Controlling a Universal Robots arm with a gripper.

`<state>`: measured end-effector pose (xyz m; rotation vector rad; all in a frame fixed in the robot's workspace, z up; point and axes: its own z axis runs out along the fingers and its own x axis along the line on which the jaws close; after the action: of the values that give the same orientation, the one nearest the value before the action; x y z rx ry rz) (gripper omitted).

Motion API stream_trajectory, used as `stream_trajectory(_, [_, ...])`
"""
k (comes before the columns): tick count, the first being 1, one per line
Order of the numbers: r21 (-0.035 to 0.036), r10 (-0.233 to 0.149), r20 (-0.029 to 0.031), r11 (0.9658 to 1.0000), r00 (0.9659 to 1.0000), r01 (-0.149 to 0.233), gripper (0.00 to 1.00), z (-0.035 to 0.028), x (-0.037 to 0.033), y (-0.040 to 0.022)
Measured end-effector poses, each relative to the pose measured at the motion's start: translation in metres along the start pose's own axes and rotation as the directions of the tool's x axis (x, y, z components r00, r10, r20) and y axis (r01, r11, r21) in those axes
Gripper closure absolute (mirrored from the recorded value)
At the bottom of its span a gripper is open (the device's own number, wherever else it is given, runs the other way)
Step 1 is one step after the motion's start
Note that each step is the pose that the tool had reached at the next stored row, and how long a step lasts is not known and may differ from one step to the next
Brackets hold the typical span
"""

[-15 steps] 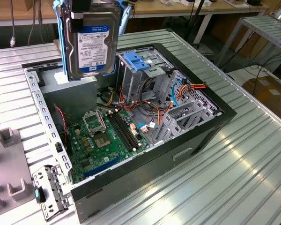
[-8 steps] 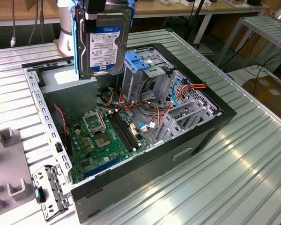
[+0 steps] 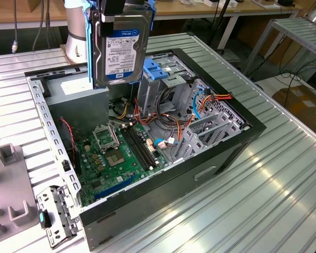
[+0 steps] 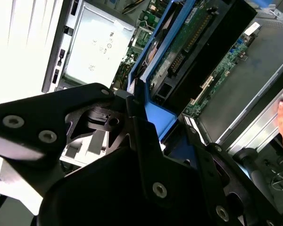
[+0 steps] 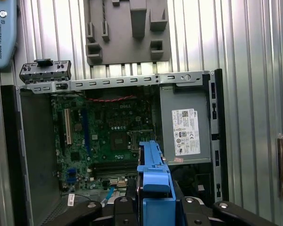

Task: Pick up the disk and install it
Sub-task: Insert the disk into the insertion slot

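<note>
Disk (image 3: pixel 121 47) hangs upright above the open case (image 3: pixel 253 129), gripper (image 3: pixel 116 10) clamped on its flat faces. Any tilt going down could snag the cables (image 3: pixel 171 124) or jam against the cage (image 3: pixel 171 81).

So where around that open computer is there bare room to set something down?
The ribbed table on the exterior view's right of the computer case is bare. Crowded: inside the case, cables and the motherboard, and grey fixtures on the exterior view's left.
</note>
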<state>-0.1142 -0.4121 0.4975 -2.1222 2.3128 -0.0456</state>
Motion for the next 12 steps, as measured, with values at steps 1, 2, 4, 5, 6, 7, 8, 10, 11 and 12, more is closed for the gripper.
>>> stream_trajectory(1, [0.0000, 0.000, 0.0000, 1.0000, 1.0000, 0.000, 0.63, 0.0000, 0.0000, 0.0000])
stream_trajectory(2, [0.0000, 0.000, -0.0001, 1.0000, 1.0000, 0.000, 0.63, 0.0000, 0.0000, -0.0001])
stream_trajectory(4, [0.0000, 0.000, 0.0000, 1.0000, 1.0000, 0.000, 0.63, 0.0000, 0.0000, -0.0001])
stream_trajectory(5, [0.0000, 0.000, 0.0000, 1.0000, 1.0000, 0.000, 0.63, 0.0000, 0.0001, -0.0002])
stream_trajectory(6, [0.0000, 0.000, -0.0001, 1.0000, 1.0000, 0.000, 0.63, 0.0000, 0.0005, -0.0003])
stream_trajectory(7, [0.0000, 0.000, 0.0000, 1.0000, 1.0000, 0.000, 0.63, 0.0000, 0.0012, -0.0003])
stream_trajectory(8, [0.0000, 0.000, 0.0000, 1.0000, 1.0000, 0.000, 0.63, 0.0001, 0.0019, -0.0003])
stream_trajectory(10, [0.0000, 0.000, 0.0000, 1.0000, 1.0000, 0.000, 0.63, 0.0001, 0.0036, -0.0005])
stream_trajectory(11, [0.0000, 0.000, 0.0000, 1.0000, 1.0000, 0.000, 0.63, 0.0001, 0.0055, -0.0006])
stream_trajectory(12, [0.0000, 0.000, 0.0000, 1.0000, 1.0000, 0.000, 0.63, 0.0001, 0.0066, -0.0007])
